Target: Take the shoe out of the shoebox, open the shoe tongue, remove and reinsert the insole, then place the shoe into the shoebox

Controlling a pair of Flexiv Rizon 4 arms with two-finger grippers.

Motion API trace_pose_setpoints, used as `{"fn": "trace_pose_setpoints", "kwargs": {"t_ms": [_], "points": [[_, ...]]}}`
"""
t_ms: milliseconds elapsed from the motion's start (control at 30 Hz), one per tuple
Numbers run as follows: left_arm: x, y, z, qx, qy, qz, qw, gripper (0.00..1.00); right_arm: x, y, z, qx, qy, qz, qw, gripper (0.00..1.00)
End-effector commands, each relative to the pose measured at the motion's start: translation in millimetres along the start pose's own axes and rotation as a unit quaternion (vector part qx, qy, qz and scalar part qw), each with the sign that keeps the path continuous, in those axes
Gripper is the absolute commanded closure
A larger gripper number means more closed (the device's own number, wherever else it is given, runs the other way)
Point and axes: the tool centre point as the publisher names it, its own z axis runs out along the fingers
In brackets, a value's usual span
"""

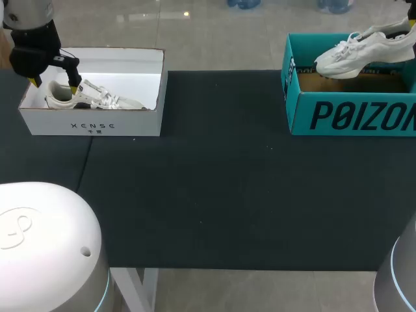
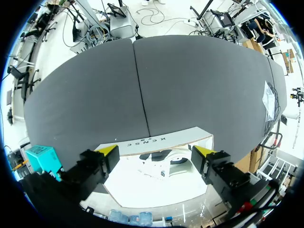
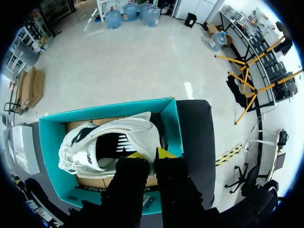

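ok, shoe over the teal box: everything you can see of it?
White lace-up sneaker, chunky sole, black striped marking by the opening. It sits tilted above the teal box, toe low near the rim, heel raised. The right gripper is shut on its heel collar; whether the toe touches the box is unclear.

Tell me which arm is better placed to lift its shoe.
The right: its jaws are shut on the white shoe, held above the teal box. The left jaws hang open over a second shoe lying in the white box.
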Motion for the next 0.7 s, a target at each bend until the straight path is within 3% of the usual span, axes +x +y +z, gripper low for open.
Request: {"fn": "trace_pose_setpoints", "kwargs": {"t_ms": [33,333,700], "points": [[0.2,-1,0,-0.001,0.0,0.001,1.0,0.0,-0.9,-12.1,-37,-0.015,0.0,-0.004,1.0,1.0],[0.2,-1,0,-0.001,0.0,0.001,1.0,0.0,17.8,-34.4,-86,-0.042,0.012,-0.018,0.999,1.0],[0.2,-1,0,-0.001,0.0,0.001,1.0,0.0,79.8,-104.1,-128,-0.048,0.018,-0.028,0.998,1.0]]}}
